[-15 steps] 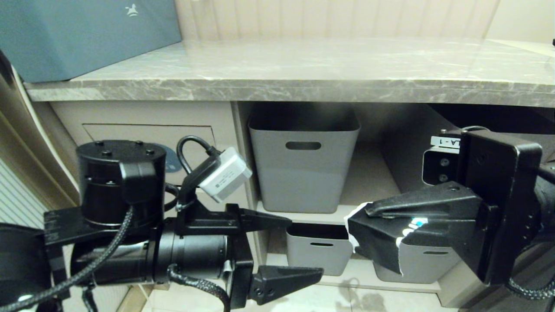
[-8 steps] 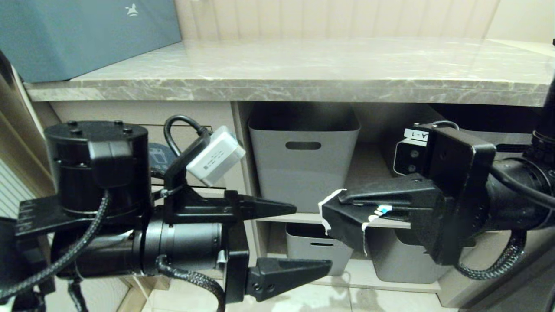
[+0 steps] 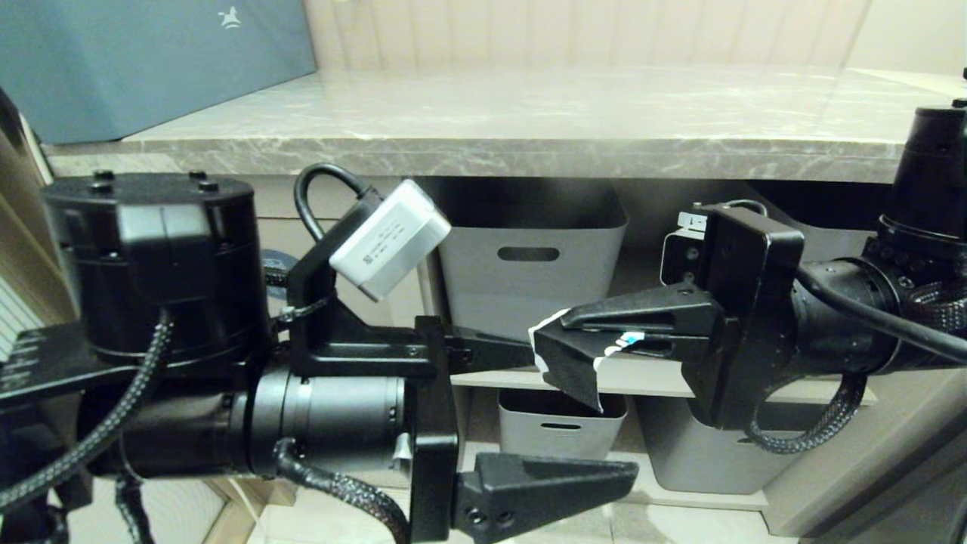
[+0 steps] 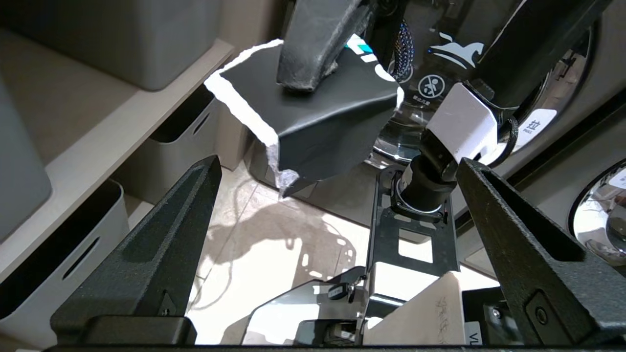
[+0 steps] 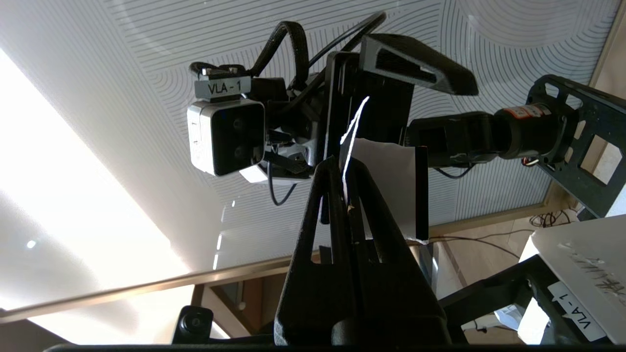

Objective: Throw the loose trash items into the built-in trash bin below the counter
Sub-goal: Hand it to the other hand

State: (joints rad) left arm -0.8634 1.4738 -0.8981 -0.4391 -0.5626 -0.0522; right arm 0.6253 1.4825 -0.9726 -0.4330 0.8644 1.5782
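- Grey marble counter (image 3: 529, 128) runs overhead; the grey tubs sit below its thick edge.
- My right gripper (image 3: 559, 340), under the counter's middle, is clamped on the torn black piece (image 3: 570, 363).
- My left gripper (image 3: 521, 408), under the counter's left half, is spread wide and empty.
- My left arm hides most of the trash bin flap (image 3: 279, 242) below the counter's left end.
- To do it well, I judge: keep the pinch firm and release only at the flap.
- Count: one scrap, four grey tubs (image 3: 529, 279) visible.
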